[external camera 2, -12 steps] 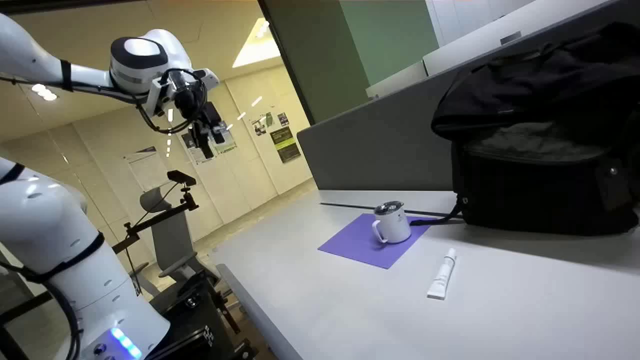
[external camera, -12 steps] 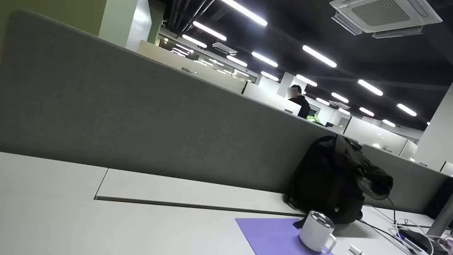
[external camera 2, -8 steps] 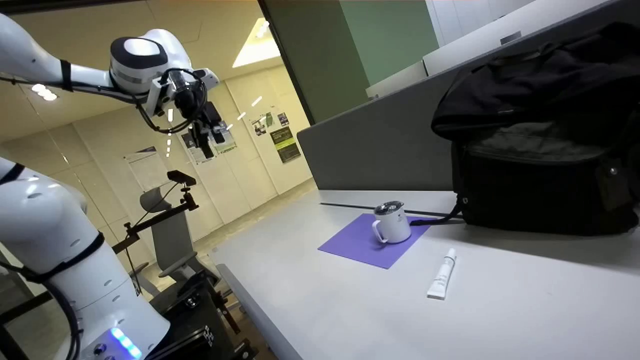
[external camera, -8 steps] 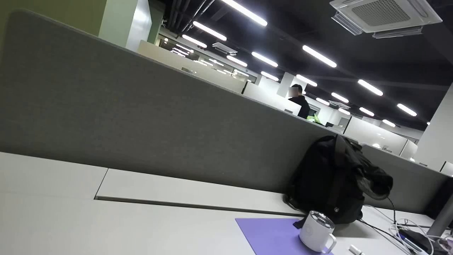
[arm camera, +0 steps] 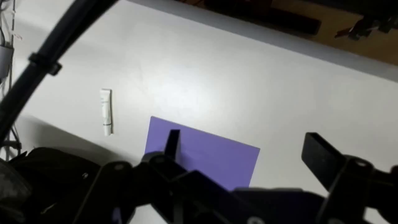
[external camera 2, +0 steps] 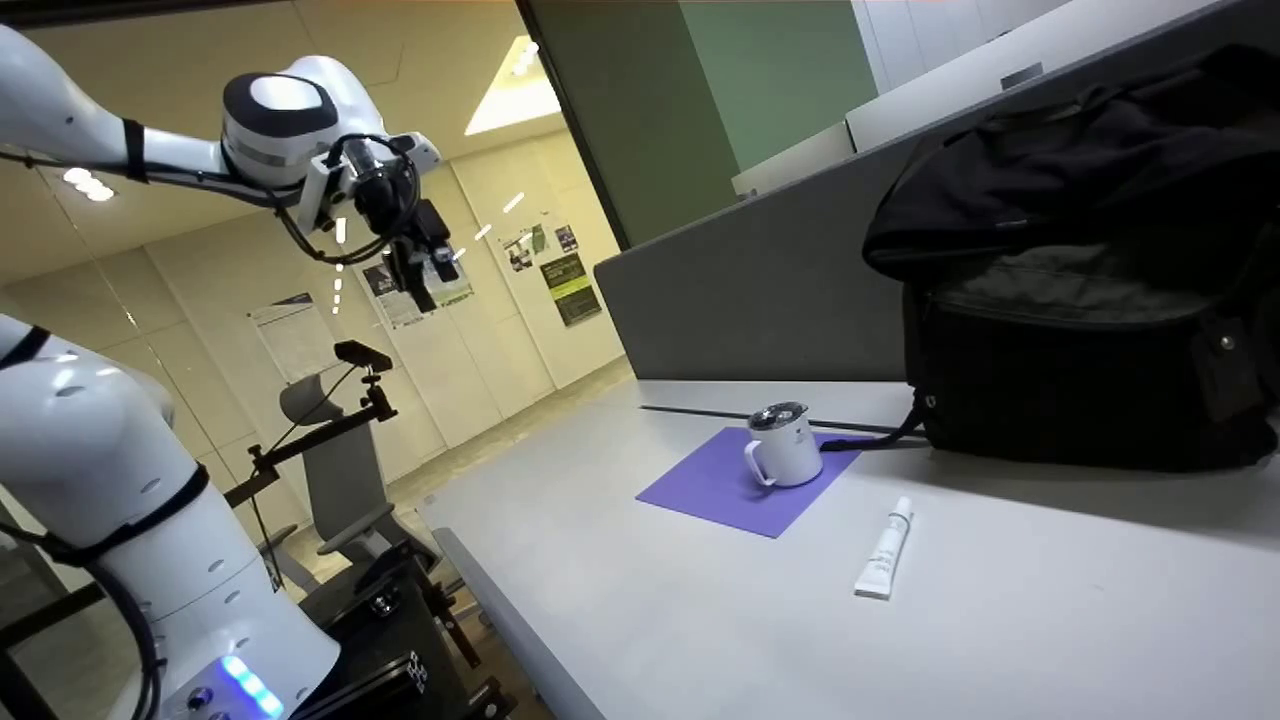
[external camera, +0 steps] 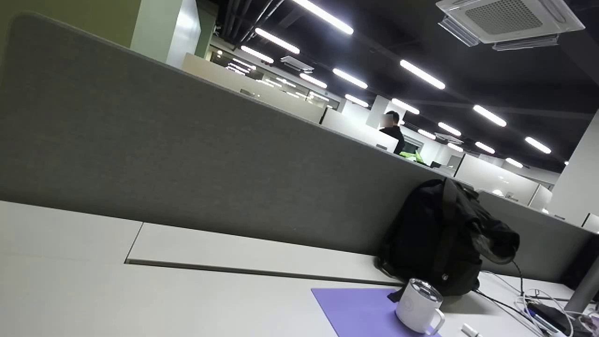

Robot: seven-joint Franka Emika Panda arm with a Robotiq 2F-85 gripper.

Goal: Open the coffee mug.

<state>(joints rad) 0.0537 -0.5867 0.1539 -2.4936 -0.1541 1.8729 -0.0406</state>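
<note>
Pale desk (external camera 2: pixel 690 620), set with a purple mat (external camera 2: pixel 735 505), a white tube (external camera 2: pixel 885 552) and a black bag (external camera 2: pixel 1080 330)

The mat is laid flat near a dark slot (external camera: pixel 262 272) cut along the desk; the tube is laid on its side nearby, its cap (external camera 2: pixel 902 507) turned toward the slot. The bag is set beside the mat, its strap (external camera 2: pixel 875 442) draped over the mat's edge. Past the bag, in an exterior view, cables (external camera: pixel 525 306) are strewn (too tangled to be counted), and in the wrist view one side is bordered by a grey band (arm camera: pixel 264 36)
</note>
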